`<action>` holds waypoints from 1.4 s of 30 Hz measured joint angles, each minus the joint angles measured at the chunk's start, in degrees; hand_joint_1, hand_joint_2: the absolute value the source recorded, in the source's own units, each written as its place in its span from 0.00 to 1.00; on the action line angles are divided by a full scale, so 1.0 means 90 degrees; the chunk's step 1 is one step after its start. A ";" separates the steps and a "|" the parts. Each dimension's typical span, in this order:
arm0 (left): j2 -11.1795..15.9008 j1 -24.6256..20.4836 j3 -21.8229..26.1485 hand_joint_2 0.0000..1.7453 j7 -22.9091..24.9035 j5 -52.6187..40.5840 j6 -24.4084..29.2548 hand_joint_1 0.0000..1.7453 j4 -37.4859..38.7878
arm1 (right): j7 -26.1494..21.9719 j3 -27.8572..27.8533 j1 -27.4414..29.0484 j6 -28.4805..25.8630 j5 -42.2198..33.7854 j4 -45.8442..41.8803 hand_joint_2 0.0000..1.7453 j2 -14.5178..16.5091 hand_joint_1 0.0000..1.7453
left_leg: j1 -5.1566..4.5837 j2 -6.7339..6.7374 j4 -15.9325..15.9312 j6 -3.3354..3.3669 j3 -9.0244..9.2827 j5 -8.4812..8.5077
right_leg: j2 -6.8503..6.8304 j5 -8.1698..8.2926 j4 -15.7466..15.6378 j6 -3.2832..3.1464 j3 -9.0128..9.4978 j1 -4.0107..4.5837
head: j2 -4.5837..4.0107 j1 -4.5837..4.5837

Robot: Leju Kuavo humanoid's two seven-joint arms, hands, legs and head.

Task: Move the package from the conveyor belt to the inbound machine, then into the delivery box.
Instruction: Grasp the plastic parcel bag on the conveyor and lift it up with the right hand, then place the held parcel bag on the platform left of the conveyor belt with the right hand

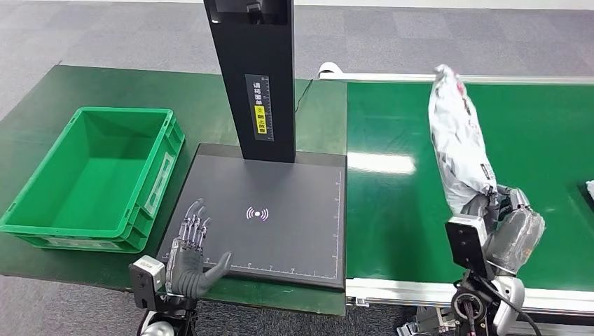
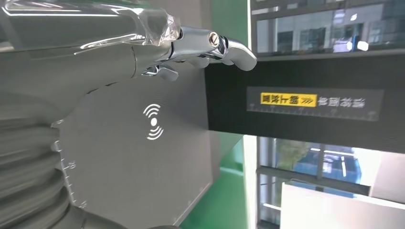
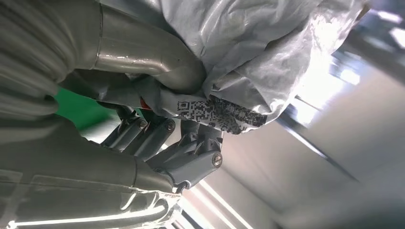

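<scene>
Conveyor belt [image 1: 532, 231], green, fills the right half of my head view. Inbound machine [image 1: 280, 203], centre: dark flat plate with black upright column. Delivery box [image 1: 42, 217], green crate, left of frame on the desk [image 1: 70, 84]. Package [image 1: 459, 140], grey crumpled bag, upright above the belt, right of centre, gripped at its lower end by my right hand [image 1: 501, 210]. Left hand [image 1: 190, 248], lower left, open, fingers spread over the plate's corner.
</scene>
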 joint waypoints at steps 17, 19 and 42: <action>0.0003 -0.0435 -0.0010 1.00 -0.0296 0.0134 0.0175 0.00 0.0206 | 0.0913 0.3474 -0.0484 0.1734 0.2958 0.1654 1.00 0.0131 1.00 | 0.0001 0.0001 -0.0001 0.0001 0.0000 0.0003 | 0.0000 0.0000 0.0001 0.0000 0.0000 0.0001 | 0.0000 0.0001; 0.0003 -0.0474 -0.0021 1.00 -0.0306 0.0180 0.0152 0.00 0.0242 | 0.1015 0.3711 -0.0640 0.2031 0.2961 0.2226 1.00 0.0164 1.00 | 0.0001 0.0000 -0.0001 0.0001 0.0000 0.0003 | 0.0000 0.0000 0.0001 0.0000 0.0000 0.0001 | 0.0000 -0.0001; 0.0008 -0.0722 -0.0280 1.00 -0.0340 0.0404 0.0146 0.00 0.0654 | -0.0571 0.5163 -0.1078 0.2859 0.0697 0.3540 1.00 0.0405 1.00 | 0.0005 0.0060 -0.0003 -0.0009 0.0060 -0.0010 | 0.0057 0.0000 0.0000 -0.0001 0.0041 0.0005 | 0.0000 0.0001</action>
